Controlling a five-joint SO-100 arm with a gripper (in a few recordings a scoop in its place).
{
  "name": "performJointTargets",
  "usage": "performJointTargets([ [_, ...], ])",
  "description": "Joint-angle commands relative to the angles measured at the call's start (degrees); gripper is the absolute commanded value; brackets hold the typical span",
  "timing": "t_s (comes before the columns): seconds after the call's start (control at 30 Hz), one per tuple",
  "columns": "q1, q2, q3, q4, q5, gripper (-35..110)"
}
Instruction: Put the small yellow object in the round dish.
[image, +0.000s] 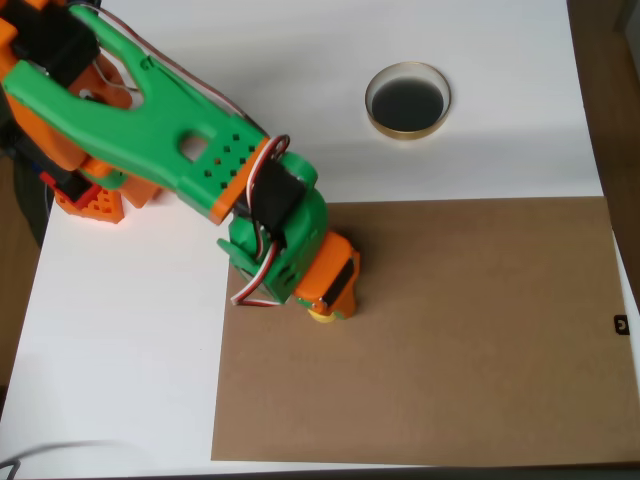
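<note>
In the overhead view my green and orange arm reaches from the upper left down over the brown board. The gripper (328, 305) points straight down, and its fingers are hidden under the orange wrist. A sliver of the small yellow object (324, 316) peeks out right beneath the gripper's lower edge, on the board. Whether the fingers touch or clasp it cannot be seen. The round dish (407, 99), tan-rimmed with a dark inside, sits on the white surface at the upper right, well away from the gripper.
The brown board (460, 340) covers the lower right of the white table (120, 350). The arm's orange base (90, 200) stands at the left edge. A small black item (621, 324) lies at the right edge.
</note>
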Motion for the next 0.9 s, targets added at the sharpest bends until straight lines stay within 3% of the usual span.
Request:
performJointTargets([
  [0.0,-1.93,4.83,-5.01,2.72,-2.72,0],
  [0.3,-9.84,11.95,-11.25,12.74,-6.68,0],
  [0.57,-26.72,10.11,-21.71,20.30,-7.38,0],
  [0.87,-36.74,5.89,-17.31,15.38,-7.73,0],
])
